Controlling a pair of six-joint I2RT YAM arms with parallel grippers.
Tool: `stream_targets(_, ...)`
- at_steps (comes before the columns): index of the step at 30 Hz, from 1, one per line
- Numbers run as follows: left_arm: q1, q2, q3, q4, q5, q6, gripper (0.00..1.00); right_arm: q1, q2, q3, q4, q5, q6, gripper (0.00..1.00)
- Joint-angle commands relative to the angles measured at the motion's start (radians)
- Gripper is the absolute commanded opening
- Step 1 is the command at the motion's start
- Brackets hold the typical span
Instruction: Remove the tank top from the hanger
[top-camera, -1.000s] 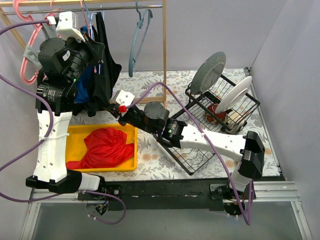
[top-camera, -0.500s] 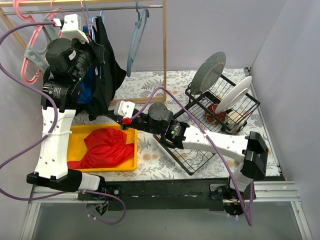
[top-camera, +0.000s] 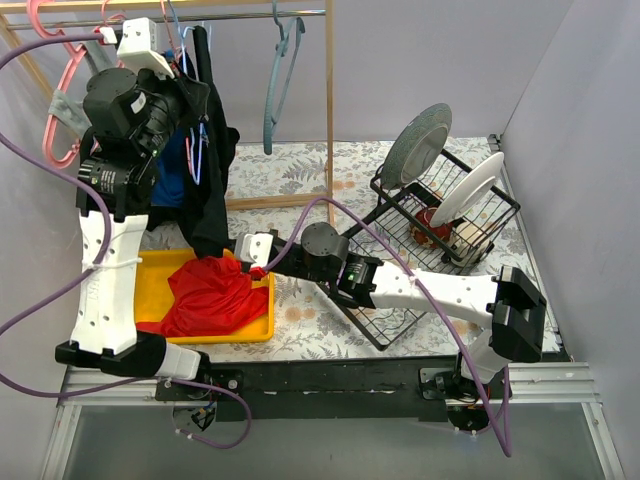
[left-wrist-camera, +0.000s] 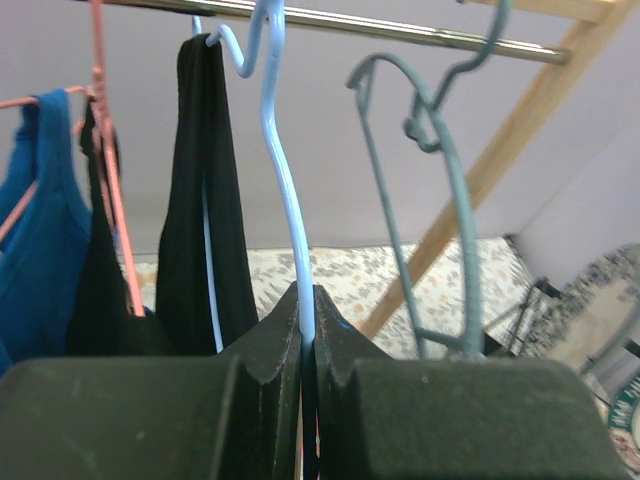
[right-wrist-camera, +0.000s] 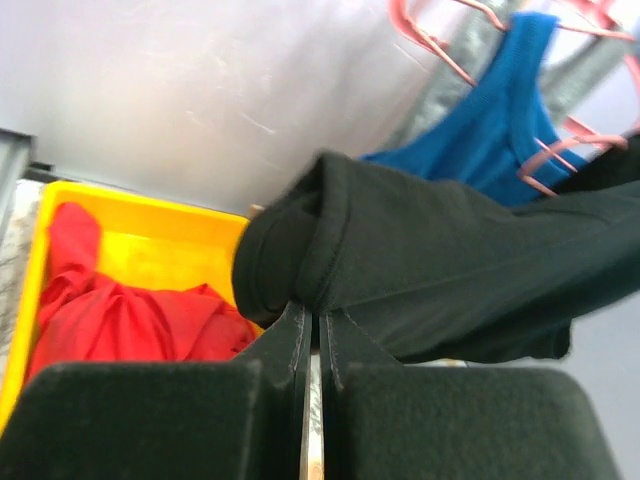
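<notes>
Left gripper (left-wrist-camera: 308, 335) clamped tight on the light blue hanger (left-wrist-camera: 284, 190) wire, which runs up from the fingers to the metal rail (left-wrist-camera: 400, 28). Black tank top (left-wrist-camera: 205, 180) strap draped over that hanger, just left of the gripper and above it. Right gripper (right-wrist-camera: 311, 325) pinched closed on the tank top's bunched lower edge, fabric stretching up to its right, yellow tray (right-wrist-camera: 150, 235) with red garment (right-wrist-camera: 120, 320) to its left.

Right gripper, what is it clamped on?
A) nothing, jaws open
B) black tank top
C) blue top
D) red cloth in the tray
B: in the right wrist view the right gripper is shut on a fold of the black tank top, while the red cloth lies loose in the yellow tray.
</notes>
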Motion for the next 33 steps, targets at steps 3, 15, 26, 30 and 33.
stream_targets(3,0.004,-0.109,0.051,-0.013,0.219,-0.05,0.0,-0.003,-0.001,0.13,0.027,0.233,0.088,0.01)
stream_targets(15,0.004,-0.54,-0.321,0.054,0.273,-0.155,0.0,-0.06,-0.001,0.199,0.033,0.184,0.167,0.01)
stream_targets(26,0.003,-0.702,-0.394,0.075,0.331,-0.155,0.0,-0.08,0.002,0.282,0.009,0.132,0.077,0.23)
stream_targets(30,-0.011,-0.726,-0.4,0.079,0.382,-0.159,0.0,-0.128,0.039,0.349,-0.053,-0.007,0.073,0.48)
stream_targets(33,-0.019,-0.742,-0.414,0.105,0.471,-0.184,0.0,-0.14,0.063,0.397,-0.088,-0.049,0.061,0.55)
